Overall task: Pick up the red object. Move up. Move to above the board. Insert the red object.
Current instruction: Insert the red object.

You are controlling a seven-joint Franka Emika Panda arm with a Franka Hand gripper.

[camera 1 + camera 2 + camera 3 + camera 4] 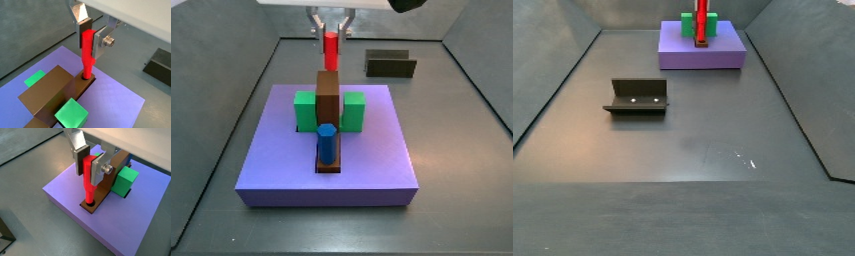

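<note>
The red object (87, 52) is a thin red peg standing upright between the silver fingers of my gripper (90, 37). The gripper is shut on its upper part. The peg's lower tip sits in a hole at one end of a brown bar (50, 92) that lies on the lavender board (113, 100). The other wrist view shows the same: the gripper (89, 165), the peg (87, 185) and the board (67, 188). In a side view the gripper (331, 30) holds the peg (330, 50) above the far end of the board (372, 150). The peg (702, 25) and the board (720, 55) also show in the other side view.
Green blocks (305, 110) (353, 110) flank the brown bar (327, 100). A blue hexagonal peg (326, 143) stands in the bar's near end. The dark fixture (389, 64) stands on the floor beyond the board, and also shows in the other side view (637, 97). Grey walls enclose the floor.
</note>
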